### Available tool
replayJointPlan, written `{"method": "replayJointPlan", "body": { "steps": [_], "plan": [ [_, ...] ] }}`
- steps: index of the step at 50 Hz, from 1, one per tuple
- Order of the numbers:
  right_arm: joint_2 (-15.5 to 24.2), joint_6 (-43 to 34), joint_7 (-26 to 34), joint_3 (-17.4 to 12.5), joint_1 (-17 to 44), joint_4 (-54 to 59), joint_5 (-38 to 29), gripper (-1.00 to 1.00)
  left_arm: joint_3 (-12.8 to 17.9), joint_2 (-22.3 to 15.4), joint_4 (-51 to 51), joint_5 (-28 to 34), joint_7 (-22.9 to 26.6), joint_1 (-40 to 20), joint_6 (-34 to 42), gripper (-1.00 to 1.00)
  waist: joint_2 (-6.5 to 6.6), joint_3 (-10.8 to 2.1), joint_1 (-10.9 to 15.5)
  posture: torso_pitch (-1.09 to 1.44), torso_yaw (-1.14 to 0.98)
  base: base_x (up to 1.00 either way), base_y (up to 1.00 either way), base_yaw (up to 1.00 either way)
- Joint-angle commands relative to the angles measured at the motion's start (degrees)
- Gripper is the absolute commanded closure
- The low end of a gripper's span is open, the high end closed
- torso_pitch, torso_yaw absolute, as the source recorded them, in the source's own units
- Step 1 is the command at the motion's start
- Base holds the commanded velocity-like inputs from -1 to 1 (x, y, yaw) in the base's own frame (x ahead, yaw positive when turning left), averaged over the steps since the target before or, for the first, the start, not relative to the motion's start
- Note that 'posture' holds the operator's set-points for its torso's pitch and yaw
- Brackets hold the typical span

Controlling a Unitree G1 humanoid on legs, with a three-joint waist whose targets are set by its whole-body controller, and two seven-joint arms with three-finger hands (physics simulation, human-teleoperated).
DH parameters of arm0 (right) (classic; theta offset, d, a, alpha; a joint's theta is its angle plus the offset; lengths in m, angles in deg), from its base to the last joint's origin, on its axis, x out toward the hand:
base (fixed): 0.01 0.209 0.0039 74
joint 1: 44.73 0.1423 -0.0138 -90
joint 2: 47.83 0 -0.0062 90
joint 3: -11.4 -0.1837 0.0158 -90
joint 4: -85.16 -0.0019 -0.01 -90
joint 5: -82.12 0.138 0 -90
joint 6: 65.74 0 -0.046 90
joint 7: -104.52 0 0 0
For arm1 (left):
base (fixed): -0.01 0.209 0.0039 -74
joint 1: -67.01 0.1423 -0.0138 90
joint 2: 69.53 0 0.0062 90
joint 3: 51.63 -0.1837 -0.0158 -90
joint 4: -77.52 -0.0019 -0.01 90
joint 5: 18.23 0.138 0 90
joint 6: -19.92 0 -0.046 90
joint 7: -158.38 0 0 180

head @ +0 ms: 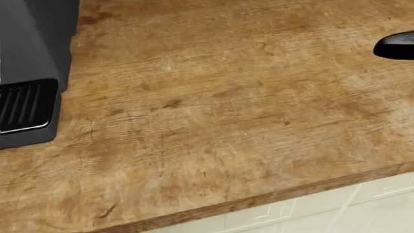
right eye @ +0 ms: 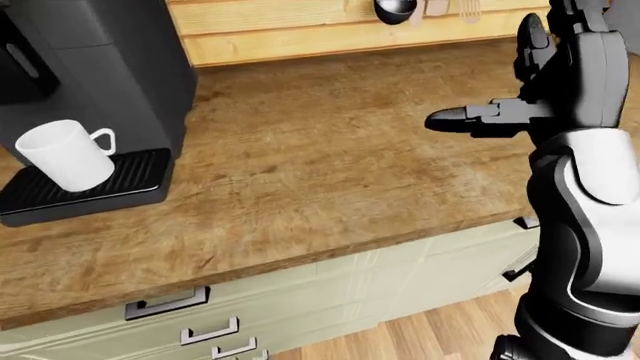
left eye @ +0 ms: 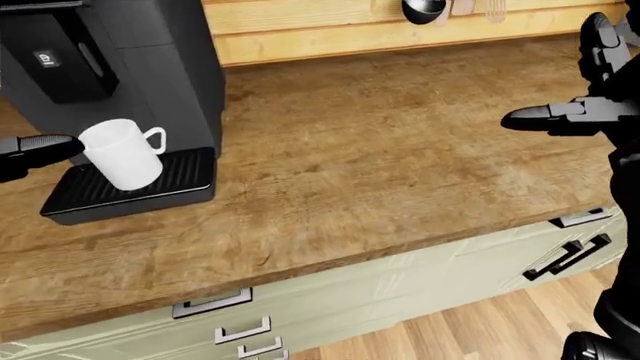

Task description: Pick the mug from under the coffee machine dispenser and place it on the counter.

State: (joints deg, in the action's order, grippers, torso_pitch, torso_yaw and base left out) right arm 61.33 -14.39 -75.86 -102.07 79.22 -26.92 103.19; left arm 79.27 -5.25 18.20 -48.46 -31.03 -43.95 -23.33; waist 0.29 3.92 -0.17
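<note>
Kitchen counter [left eye: 380, 157] of worn brown wood, seen from above, with pale green drawers [left eye: 400, 289] under its near edge. At the far left of the counter stands a black coffee machine [left eye: 130, 67]; a small pale mark on its face is too blurred to read. White mug [left eye: 118, 154] sits upright on the machine's ribbed black drip tray [left eye: 150, 187], under the dispenser, handle pointing right. Left hand [left eye: 30, 150], black, shows only as a fingertip at the left edge, touching or just beside the mug's left side; whether its fingers are spread or closed cannot be told. To the right of the machine the wood lies bare. Right hand [right eye: 500, 114] hovers over the counter's right end, fingers spread apart, one pointing left, gripping nothing. Utensils [left eye: 430, 9] hang on the wooden wall above.
</note>
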Motion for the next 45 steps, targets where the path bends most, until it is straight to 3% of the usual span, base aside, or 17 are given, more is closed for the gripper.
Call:
{"method": "replayJointPlan", "body": {
  "steps": [1, 14, 15, 16, 24, 27, 28, 29, 30, 31, 33, 34, 38, 40, 41, 43, 45],
  "plan": [
    [1.0, 2.1, 0.0, -0.9, 2.1, -1.7, -0.9, -1.0, 1.3, -1.5, 1.7, 0.3, -0.2, -1.2, -2.0, -1.0, 0.12, -1.81, 0.1, 0.0, 0.0, 0.0, 0.0, 0.0],
    [0.2, 1.9, 1.6, -1.1, 0.6, -2.2, -1.6, -1.0, 1.5, -1.8, 1.6, 0.1, -0.2, -1.2, -1.9, -1.0, 0.29, -1.39, 0.1, 0.0, 0.0, 0.0, 0.0, 0.0],
    [0.3, 3.2, 1.4, -0.6, 0.6, -1.9, -3.2, -1.0, 1.5, -1.9, 1.6, 0.1, -0.3, -1.2, -1.9, -1.0, 0.59, -2.2, 0.4, 0.0, 0.0, 0.0, 0.0, 0.13],
    [0.1, 2.9, 2.0, -0.6, 0.5, -2.2, -3.0, -1.0, 1.5, -1.9, 1.6, 0.1, -0.3, -1.2, -1.9, -1.0, 0.62, -2.14, 1.7, 0.0, 0.0, 0.0, 0.0, 1.0],
    [-0.8, 4.0, 3.9, -0.3, 0.0, -2.8, -6.3, -1.0, 1.4, -2.1, 1.4, 0.0, -0.4, -1.3, -1.9, -1.0, 0.61, -1.18, 2.3, 0.0, 0.0, 0.0, 0.0, 1.0],
    [-1.1, 4.1, 4.5, -0.3, -0.4, -3.4, -6.9, -1.0, 1.4, -2.2, 1.5, -0.1, -0.4, -1.4, -1.8, -1.0, -1.8, -0.71, 2.6, 0.0, 0.0, 0.0, 0.0, 1.0],
    [-1.2, 4.2, 4.7, -0.4, -0.5, -3.4, -7.0, -1.0, 1.4, -2.1, 1.6, -0.1, -0.3, -1.2, -1.8, -1.0, -3.25, -0.37, 2.5, 0.0, 0.0, 0.0, 0.0, 1.0],
    [-1.3, 4.2, 4.7, -0.4, -0.5, -3.4, -7.1, -1.0, 1.4, -2.1, 1.6, -0.1, -0.4, -1.3, -1.8, -1.0, -5.4, -0.87, 2.3, 0.0, 0.0, 0.0, 0.0, 1.0],
    [-1.3, 3.7, 4.8, -0.4, -0.2, -3.5, -7.0, -1.0, 1.4, -2.1, 1.6, -0.1, -0.4, -1.3, -1.8, -1.0, -4.01, -1.08, 1.3, 0.0, 0.0, 0.0, 0.0, 1.0],
    [-1.5, 3.5, 4.6, -0.5, -0.3, -3.6, -7.1, -1.0, 1.3, -2.1, 1.7, -0.1, -0.4, -1.3, -1.8, -1.0, -3.98, -0.55, 1.7, 0.0, 0.0, 0.0, 0.0, 1.0],
    [-2.2, 2.0, 2.5, -0.4, -0.2, -2.8, -8.2, -1.0, 1.2, -1.9, 1.7, 0.1, -0.4, -1.2, -1.8, -1.0, -3.56, -1.13, 1.6, 0.0, 0.0, 0.0, 0.0, 1.0],
    [-1.9, -0.1, 2.0, 0.1, -0.1, -2.5, -8.8, -1.0, 1.2, -1.9, 1.9, 0.1, -0.4, -1.2, -1.8, -1.0, -3.11, -0.34, 0.1, 0.0, 0.0, 0.0, 0.0, 0.0],
    [-1.8, -1.8, 1.7, -0.4, 1.5, -2.6, -8.1, -1.0, 1.3, -1.9, 2.0, 0.0, -0.4, -1.4, -1.5, -1.0, -0.8, 0.26, -0.2, 0.0, 0.0, 0.0, 0.0, 0.0],
    [-1.6, -2.2, 0.9, -0.4, 1.9, -2.7, -8.3, -1.0, 1.3, -1.8, 2.1, -0.1, -0.4, -1.3, -1.6, -1.0, 1.62, -0.15, -1.0, 0.0, 0.0, 0.0, 0.0, 0.0],
    [-1.8, -2.9, 0.5, -0.7, 2.3, -3.0, -7.4, -1.0, 1.3, -1.7, 2.1, -0.1, -0.4, -1.3, -1.6, -1.0, 3.6, -0.88, -1.4, 0.0, 0.0, 0.0, 0.0, 0.0],
    [-1.7, -3.2, -0.2, 0.1, 2.5, -2.4, -8.3, -1.0, 1.2, -1.7, 2.1, 0.0, -0.4, -1.3, -1.6, -1.0, 2.61, 0.21, -1.0, 0.0, 0.0, 0.0, 0.0, 0.0],
    [-1.7, 0.0, -0.3, 0.7, 1.8, -2.4, -9.9, -1.0, 1.0, -1.5, 2.1, 0.1, -0.4, -1.2, -1.7, -1.0, 2.19, -0.44, -0.8, 0.0, 0.0, 0.0, 0.0, 0.0]
  ]
}}
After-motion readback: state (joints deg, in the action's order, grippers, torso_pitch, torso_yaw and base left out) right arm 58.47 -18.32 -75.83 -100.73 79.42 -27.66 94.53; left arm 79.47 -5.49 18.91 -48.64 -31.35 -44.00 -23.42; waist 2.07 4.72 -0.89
